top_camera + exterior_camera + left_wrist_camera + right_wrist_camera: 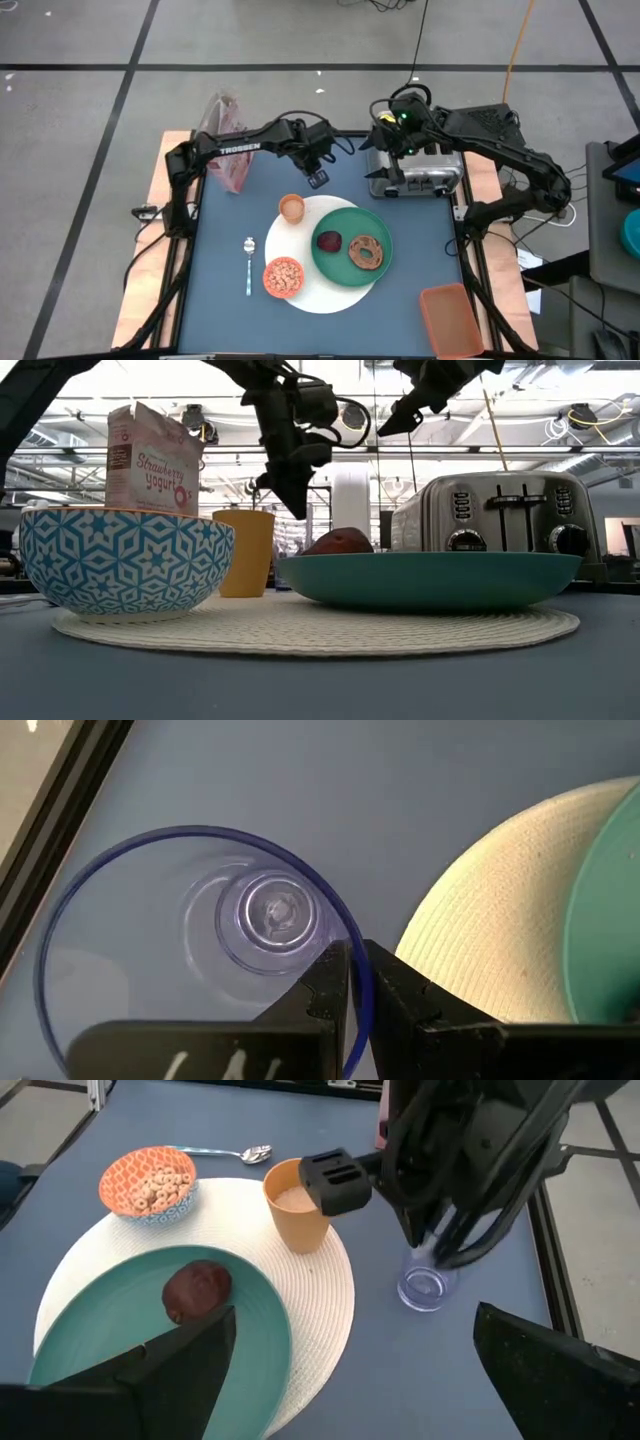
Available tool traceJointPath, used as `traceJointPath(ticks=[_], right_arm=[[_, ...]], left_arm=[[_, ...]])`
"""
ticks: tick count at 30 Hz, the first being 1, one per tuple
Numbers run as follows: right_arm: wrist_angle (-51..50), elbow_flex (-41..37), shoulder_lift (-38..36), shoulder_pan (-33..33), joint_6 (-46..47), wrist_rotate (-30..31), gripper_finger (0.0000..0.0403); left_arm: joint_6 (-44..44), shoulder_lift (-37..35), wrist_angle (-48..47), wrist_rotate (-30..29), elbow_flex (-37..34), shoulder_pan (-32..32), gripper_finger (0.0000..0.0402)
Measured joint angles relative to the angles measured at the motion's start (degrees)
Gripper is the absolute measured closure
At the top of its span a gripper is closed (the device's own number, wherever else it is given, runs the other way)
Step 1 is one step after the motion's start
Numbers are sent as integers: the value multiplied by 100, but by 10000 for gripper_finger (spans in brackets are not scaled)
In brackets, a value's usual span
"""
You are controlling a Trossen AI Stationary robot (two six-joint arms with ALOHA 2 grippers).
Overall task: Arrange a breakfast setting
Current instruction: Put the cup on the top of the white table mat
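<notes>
A green plate [347,262] with a brown bagel [366,251] and a dark red fruit [329,241] sits on a white round mat [310,290]. An orange bowl of cereal [283,277] and an orange cup [291,208] stand on the mat's left part. A metal spoon [249,262] lies on the table left of the mat. My left gripper [318,180] is shut on a clear glass [425,1285] just beyond the mat's far edge. My right gripper [350,1380] is open and empty, in the air by the toaster. My left gripper pinches the glass's rim [352,948] on the side toward the mat, one finger [325,982] inside the glass and one [400,1000] outside. The fingers come from above, pointing down. The glass stands upright below them; whether its base touches the table I cannot tell.
A silver toaster [420,170] stands at the far right of the table. A pink yogurt carton [228,145] stands at the far left. An orange container [450,318] lies at the near right corner. Bare blue table lies left of the spoon.
</notes>
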Motion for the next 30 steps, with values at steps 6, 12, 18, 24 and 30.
traceJointPath(ticks=[6,12,18,24,30], right_arm=[[-5,-12,-23,1,13,0,7],[0,-12,-23,2,8,0,7],[-6,-12,-23,2,-2,0,7],[-7,-12,-23,2,2,0,7],[-9,-12,-23,2,7,0,7]], left_arm=[[-57,45,91,-51,8,-44,370],[-294,59,34,-129,194,-37,367],[-272,57,3,-124,434,-42,326],[-292,54,-102,-112,479,-43,271],[-292,54,-157,-111,479,-68,248]])
